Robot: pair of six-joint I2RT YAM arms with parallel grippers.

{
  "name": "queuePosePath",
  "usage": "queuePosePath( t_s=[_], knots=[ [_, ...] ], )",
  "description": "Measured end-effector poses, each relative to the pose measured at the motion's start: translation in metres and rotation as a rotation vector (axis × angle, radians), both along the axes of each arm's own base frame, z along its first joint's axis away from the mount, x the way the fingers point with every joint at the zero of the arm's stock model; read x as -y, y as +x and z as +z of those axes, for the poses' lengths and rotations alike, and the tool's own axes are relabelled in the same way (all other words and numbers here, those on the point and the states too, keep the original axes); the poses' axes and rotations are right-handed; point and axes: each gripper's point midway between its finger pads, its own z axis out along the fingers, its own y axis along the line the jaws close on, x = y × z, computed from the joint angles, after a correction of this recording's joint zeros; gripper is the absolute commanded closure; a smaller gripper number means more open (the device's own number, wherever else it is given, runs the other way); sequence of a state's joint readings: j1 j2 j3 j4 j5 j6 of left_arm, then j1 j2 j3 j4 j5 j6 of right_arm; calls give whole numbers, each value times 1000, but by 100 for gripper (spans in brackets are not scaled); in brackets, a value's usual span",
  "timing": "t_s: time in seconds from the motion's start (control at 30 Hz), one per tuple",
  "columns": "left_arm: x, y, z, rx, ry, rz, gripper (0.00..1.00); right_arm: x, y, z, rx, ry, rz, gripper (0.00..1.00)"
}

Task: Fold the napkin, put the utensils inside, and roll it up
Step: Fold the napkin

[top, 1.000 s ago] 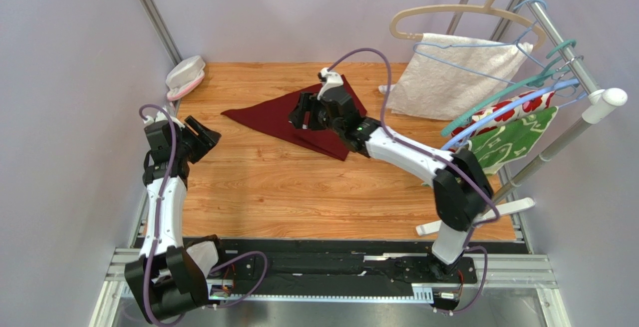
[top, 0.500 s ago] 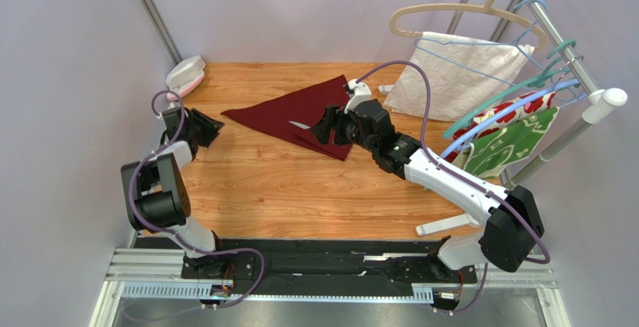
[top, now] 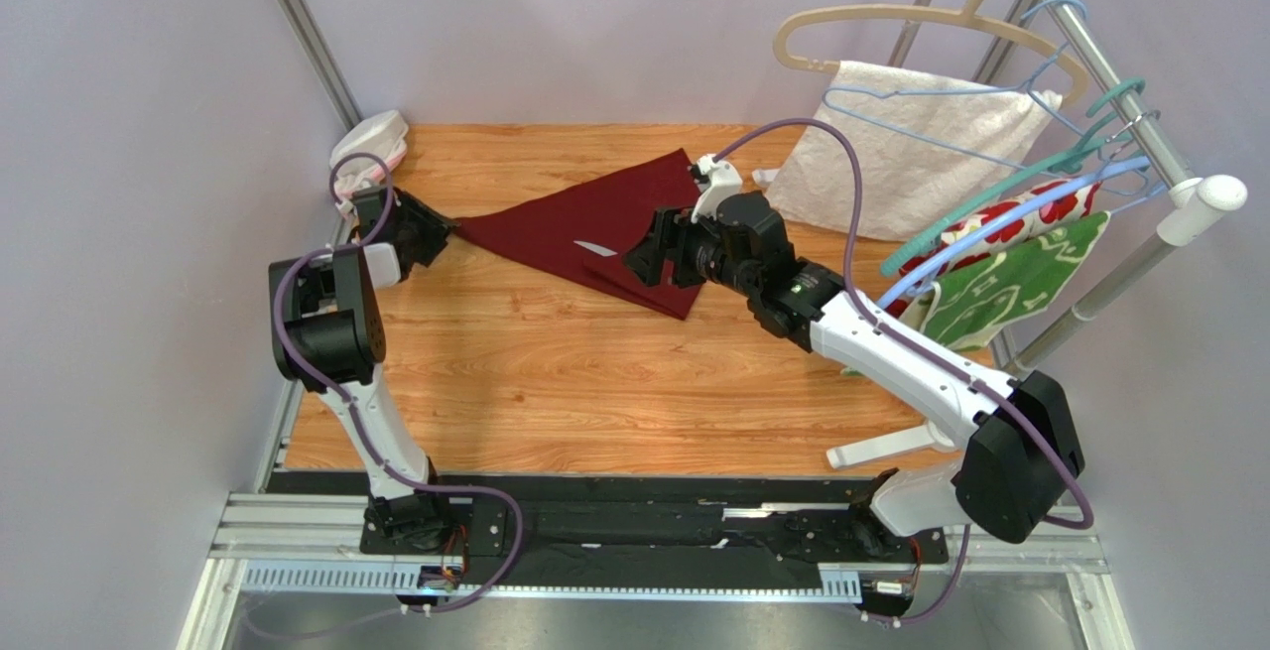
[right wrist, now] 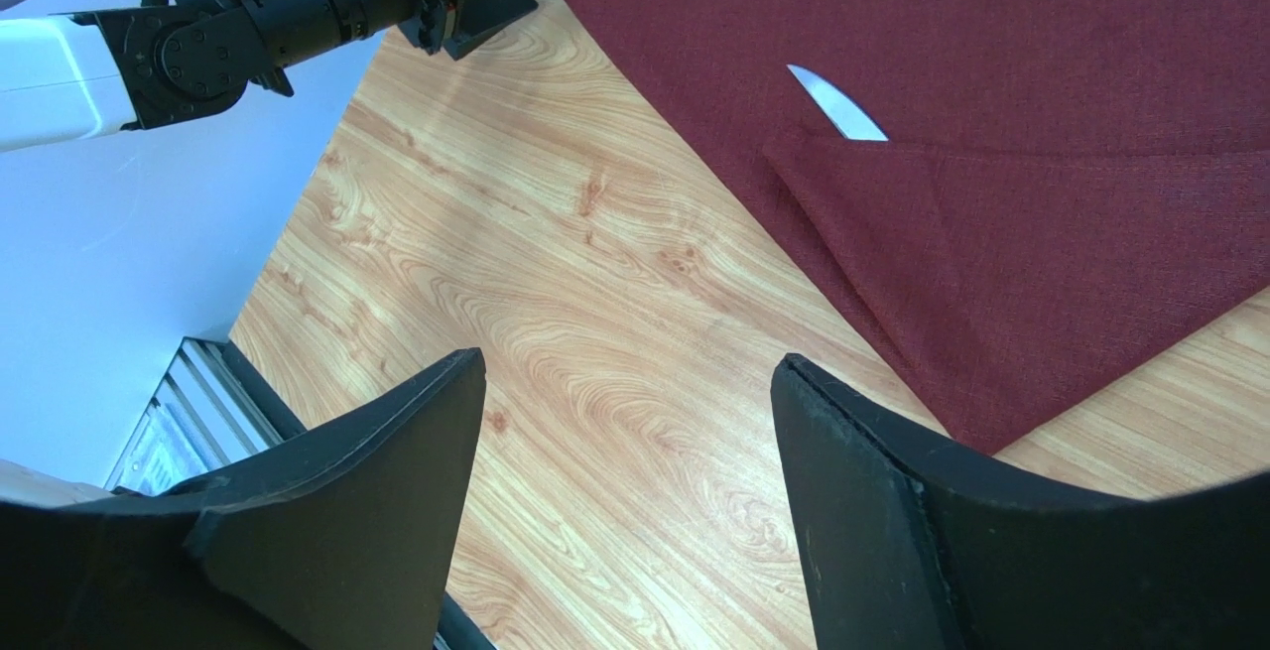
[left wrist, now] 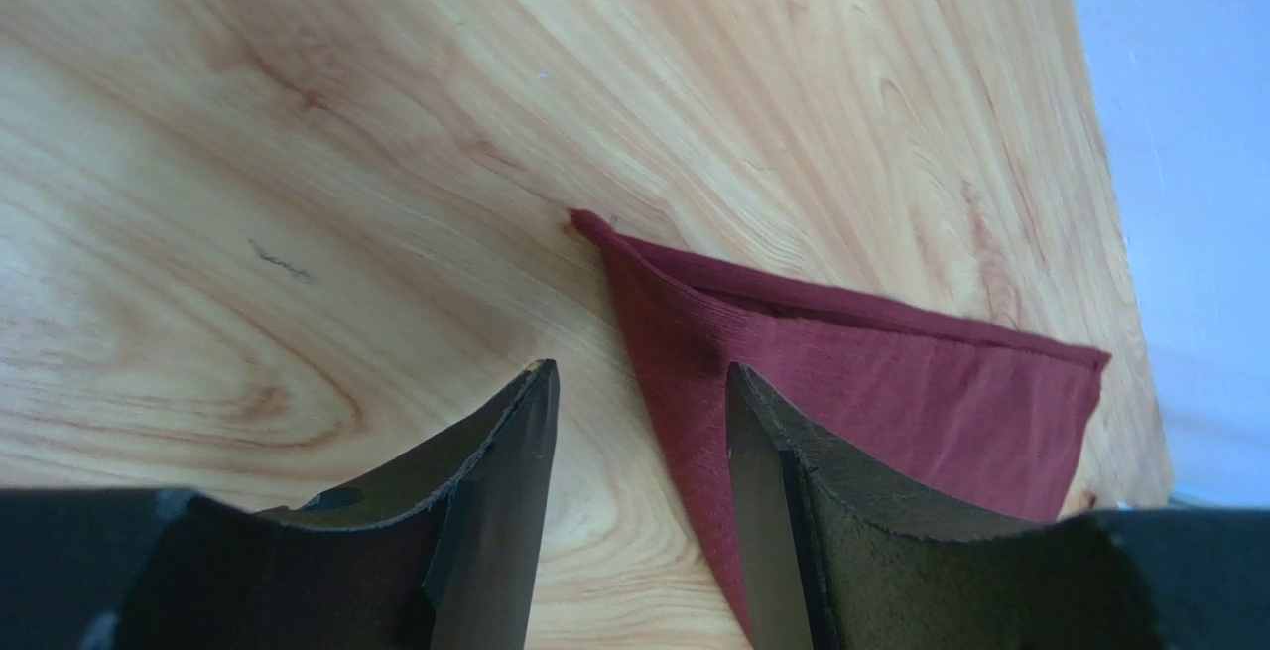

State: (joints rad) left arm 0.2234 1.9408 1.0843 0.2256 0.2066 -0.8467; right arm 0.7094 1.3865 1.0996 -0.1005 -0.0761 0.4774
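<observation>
The left gripper [left wrist: 638, 379] sits low over the wooden table [top: 596, 382], its jaws apart and holding nothing. The pointed left corner of the maroon napkin [top: 574, 219] lies just ahead, and the cloth's edge runs in beneath the gap. The right gripper [right wrist: 629, 367] hangs wide open above the napkin's near hem and bare wood. A knife blade [right wrist: 835, 102] pokes out from under a folded flap, its handle hidden. Broad bare table lies toward the bases. A pink-and-white object [top: 368, 141] sits at the far left corner, too small to make out.
</observation>
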Motion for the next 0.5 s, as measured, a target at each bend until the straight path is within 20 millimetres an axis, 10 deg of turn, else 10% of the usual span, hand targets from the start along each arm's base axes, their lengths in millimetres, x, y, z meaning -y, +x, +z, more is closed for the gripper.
queuePosePath(
  t_s=[0.5],
  knots=[
    [-6,19,-11,-50,-59,62,53,6,8,-10,-31,-4,5,26]
  ],
)
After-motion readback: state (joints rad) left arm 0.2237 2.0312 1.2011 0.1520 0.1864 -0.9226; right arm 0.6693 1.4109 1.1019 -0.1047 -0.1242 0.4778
